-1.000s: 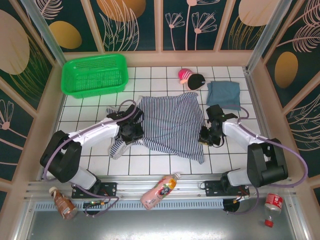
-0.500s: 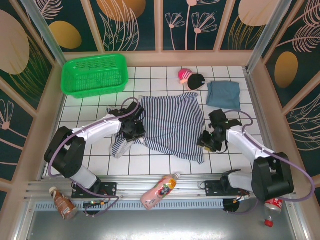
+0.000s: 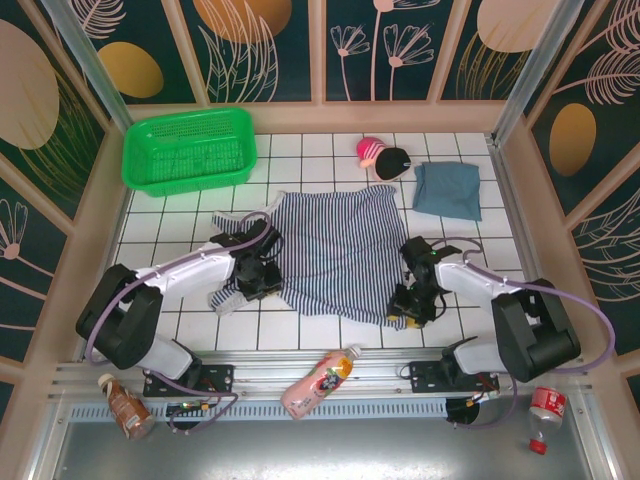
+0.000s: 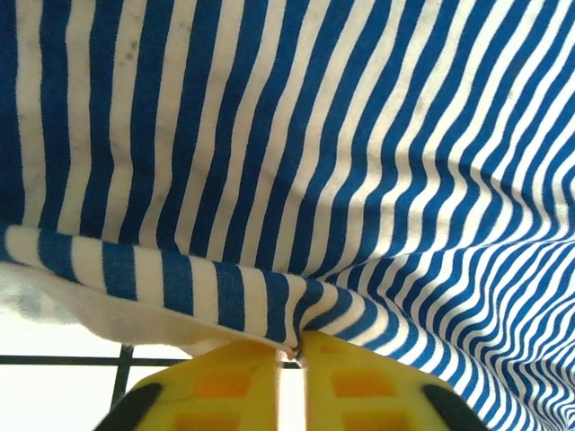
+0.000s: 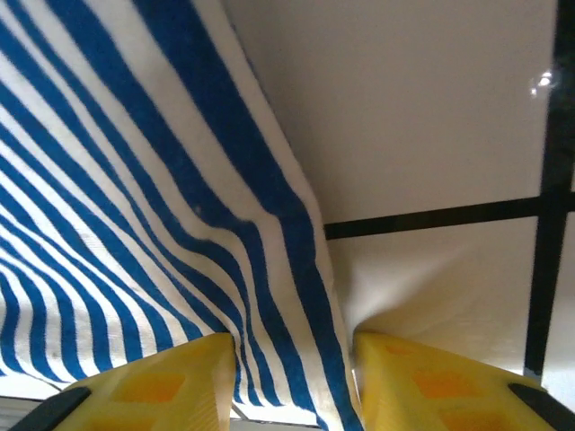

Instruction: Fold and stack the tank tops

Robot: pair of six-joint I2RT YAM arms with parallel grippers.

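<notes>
The striped tank top (image 3: 335, 250) lies spread on the white tiles in the middle. The blue-grey tank top (image 3: 447, 190) sits folded at the back right. My left gripper (image 3: 258, 278) is at the striped top's near edge, beside its straps. Its yellow fingers (image 4: 359, 386) stand a narrow slit apart, and a pucker of striped cloth (image 4: 287, 135) sits at their tips. My right gripper (image 3: 408, 305) is at the near right corner of the hem. In the right wrist view it (image 5: 292, 350) is open, with the striped hem (image 5: 135, 224) lying loose between the fingers.
A green basket (image 3: 188, 150) stands at the back left. A pink-and-black toy (image 3: 383, 157) lies at the back, between the basket and the folded top. A drink bottle (image 3: 320, 382) lies on the front rail. Bare tiles (image 3: 300, 330) show along the near edge.
The right gripper opened and moved nearer, to the hem's right corner. The left gripper's fingers have parted slightly, and it has shifted a little nearer.
</notes>
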